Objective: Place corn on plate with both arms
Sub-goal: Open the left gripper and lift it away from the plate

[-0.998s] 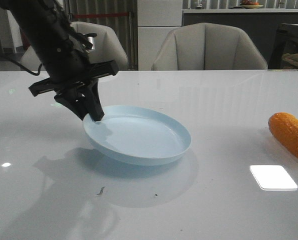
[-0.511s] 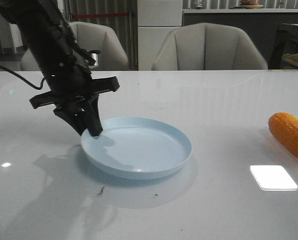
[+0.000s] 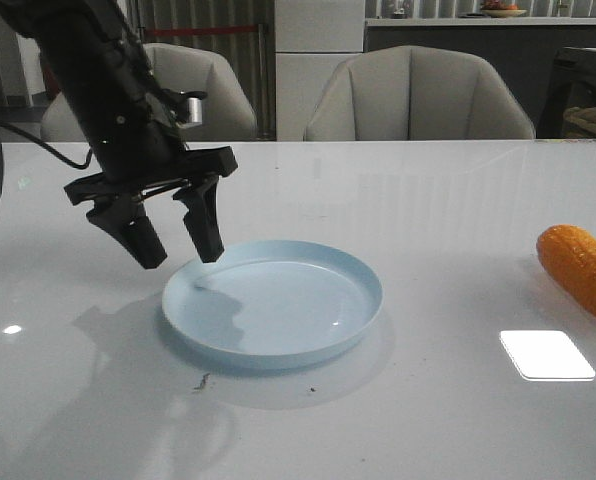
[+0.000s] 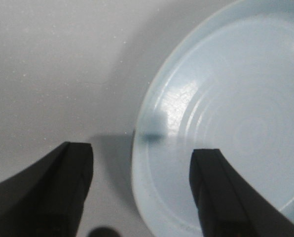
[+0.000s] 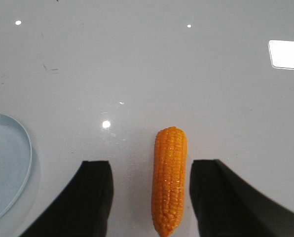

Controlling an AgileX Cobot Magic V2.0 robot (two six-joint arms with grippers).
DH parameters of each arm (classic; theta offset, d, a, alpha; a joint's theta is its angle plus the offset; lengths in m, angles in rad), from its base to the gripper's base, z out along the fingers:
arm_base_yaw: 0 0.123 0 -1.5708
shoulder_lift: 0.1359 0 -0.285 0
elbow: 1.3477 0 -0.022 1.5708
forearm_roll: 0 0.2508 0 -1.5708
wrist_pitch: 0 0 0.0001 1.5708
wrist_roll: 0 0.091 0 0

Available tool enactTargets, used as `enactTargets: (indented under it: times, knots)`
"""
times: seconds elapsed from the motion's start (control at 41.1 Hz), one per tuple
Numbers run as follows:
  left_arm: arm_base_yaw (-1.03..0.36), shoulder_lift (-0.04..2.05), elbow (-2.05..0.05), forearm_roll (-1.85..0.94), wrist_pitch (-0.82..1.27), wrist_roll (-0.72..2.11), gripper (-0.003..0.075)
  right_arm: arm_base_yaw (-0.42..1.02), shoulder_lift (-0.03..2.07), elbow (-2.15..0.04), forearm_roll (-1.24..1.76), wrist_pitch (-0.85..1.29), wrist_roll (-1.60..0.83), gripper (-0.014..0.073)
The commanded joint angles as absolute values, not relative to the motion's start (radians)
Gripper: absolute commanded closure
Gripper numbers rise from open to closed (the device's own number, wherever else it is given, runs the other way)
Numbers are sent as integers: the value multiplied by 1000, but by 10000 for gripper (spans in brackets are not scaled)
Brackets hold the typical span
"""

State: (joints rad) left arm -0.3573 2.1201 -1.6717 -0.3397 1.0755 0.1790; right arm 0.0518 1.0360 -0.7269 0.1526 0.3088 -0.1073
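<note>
- Front view shows the left gripper (image 3: 174, 245) with its fingers spread wide and holding nothing, one tip over the plate (image 3: 274, 305) rim at the plate's left edge and the other outside it, above the table (image 3: 428, 420).
- The plate lies flat on the table near the middle; the corn (image 3: 580, 270) lies on its side at the table's right edge, well apart from the plate and partly cut off by the frame.
- Risk: in the left wrist view the plate (image 4: 221, 123) rim runs between the two open fingers (image 4: 48, 187), so a low or sideways exit by this arm could catch the rim and drag or tip the plate.
- Right wrist view shows the right gripper (image 5: 149, 197) spread open and empty, with the corn (image 5: 169, 177) lying lengthwise between its fingers; whether they touch the table I cannot tell.
- Risk: the cob is rounded, though it looks bumpy, so a pinch off its middle could roll it or squirt it out of the grip.
- Risk: the glossy tabletop gives little friction, so a finger that nudges the cob first may push it toward the table edge.
- Risk: if the left arm is above the plate while the right brings the corn over, the arms could collide there.
- Risk: a drop from height could bounce the cob over the low rim.
</note>
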Motion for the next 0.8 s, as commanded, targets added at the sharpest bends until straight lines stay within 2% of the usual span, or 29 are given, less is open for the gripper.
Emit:
enactTargets:
  times: [0.0, 0.17, 0.365, 0.535, 0.779]
  knots:
    - [-354, 2057, -1760, -357, 1131, 214, 232, 56, 1023, -762, 154, 241, -107, 127]
    - [-341, 2057, -1908, -320, 1200, 271, 232, 56, 1023, -762, 154, 241, -107, 127]
    - [-316, 2032, -2053, -255, 1122, 218, 232, 56, 1023, -762, 154, 258, -107, 127]
    - [-291, 1920, -2063, -215, 982, 212, 232, 56, 1023, -762, 154, 304, -107, 127]
    - [-278, 1746, -2017, -30, 913, 210, 232, 56, 1023, -762, 154, 296, -107, 127]
